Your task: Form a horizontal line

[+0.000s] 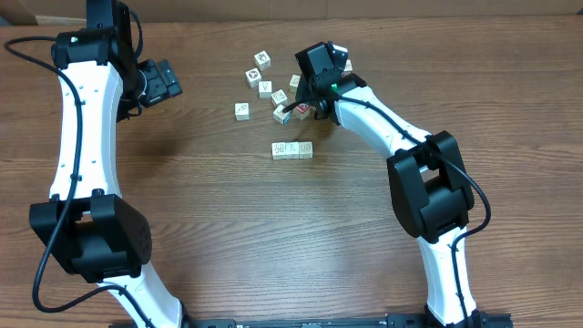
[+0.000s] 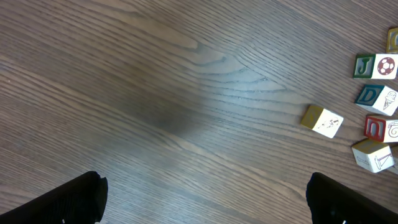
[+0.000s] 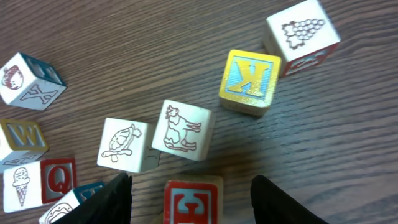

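A short row of pale cream wooden cubes (image 1: 291, 149) is seen mid-table, with bare wood-grain tabletop (image 1: 209, 219) left and near of it. The right gripper (image 3: 189, 186) is spread astride a red-lettered cube (image 3: 191, 202); the left gripper (image 2: 211, 199) is held apart.

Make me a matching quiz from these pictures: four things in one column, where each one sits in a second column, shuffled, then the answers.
Column one:
1. yellow K block
2. red E block
3. row of touching cubes
4. left gripper

Column two:
A. over bare table, jaws open
B. between the open jaws of the right gripper
C. apart from the loose blocks, nearer the arm bases
D. next to the grapes block

Pairs: 1-D, 2-B, 3-C, 4-A.
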### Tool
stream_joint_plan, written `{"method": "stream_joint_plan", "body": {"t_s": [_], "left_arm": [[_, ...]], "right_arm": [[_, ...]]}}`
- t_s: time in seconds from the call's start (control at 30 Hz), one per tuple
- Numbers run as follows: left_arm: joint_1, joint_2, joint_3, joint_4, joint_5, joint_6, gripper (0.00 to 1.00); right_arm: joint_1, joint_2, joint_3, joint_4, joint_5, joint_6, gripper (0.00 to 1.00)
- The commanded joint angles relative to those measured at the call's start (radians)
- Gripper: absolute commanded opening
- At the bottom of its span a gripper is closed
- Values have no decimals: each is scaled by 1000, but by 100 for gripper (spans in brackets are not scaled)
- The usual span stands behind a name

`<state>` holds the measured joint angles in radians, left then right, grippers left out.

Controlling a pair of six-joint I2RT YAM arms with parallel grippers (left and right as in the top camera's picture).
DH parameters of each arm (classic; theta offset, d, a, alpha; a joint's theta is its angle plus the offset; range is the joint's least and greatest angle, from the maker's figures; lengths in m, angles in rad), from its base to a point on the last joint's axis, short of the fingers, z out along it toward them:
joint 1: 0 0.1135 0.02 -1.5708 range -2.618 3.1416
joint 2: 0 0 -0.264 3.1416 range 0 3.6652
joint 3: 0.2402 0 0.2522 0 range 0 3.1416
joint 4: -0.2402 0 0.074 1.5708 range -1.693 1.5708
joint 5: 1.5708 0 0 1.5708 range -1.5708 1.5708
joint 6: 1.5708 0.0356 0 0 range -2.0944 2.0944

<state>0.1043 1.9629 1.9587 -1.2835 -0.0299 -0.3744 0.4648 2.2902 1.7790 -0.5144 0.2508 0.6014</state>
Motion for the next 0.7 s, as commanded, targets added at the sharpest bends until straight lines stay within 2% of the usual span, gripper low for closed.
{"method": "stream_joint_plan", "body": {"t_s": [0.0,0.37,0.67], "left_arm": [[-13,-5,6,2,4,-7,100],[-13,-5,6,2,4,-7,100],[-13,-5,6,2,4,-7,100]], "right_arm": [[0,13,-35,25,-13,-9,58],[0,13,-77,74,-9,-10,57],[2,13,-78,99,-9,-162,55]]}}
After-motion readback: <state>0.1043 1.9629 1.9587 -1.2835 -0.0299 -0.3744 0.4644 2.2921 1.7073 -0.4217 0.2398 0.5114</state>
